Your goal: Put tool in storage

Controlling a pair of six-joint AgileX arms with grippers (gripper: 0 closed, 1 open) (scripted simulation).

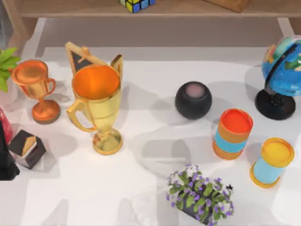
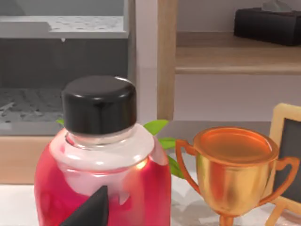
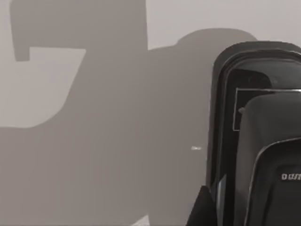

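Scanning the table (image 1: 141, 188), you see no plain tool. At its left edge, past a red bottle (image 2: 99, 188), the black-and-wood block (image 1: 27, 148) looks likeliest: squat, no clear long axis. The left gripper (image 1: 7, 167) is just beside it, finger spread untellable. The right arm idles over bare surface.

Even, bright light falls from above on the white table (image 1: 141, 188), where soft grey shadows spread around the gold trophy (image 1: 96, 106), beside the black speaker (image 1: 193, 100) and toward the trophy from the two canisters. The left wrist view is well lit, with a small highlight on the black cap of the red bottle (image 2: 99, 155) and a glint on its shoulder. In the right wrist view, broad grey shadows with crisp edges cross a pale surface.
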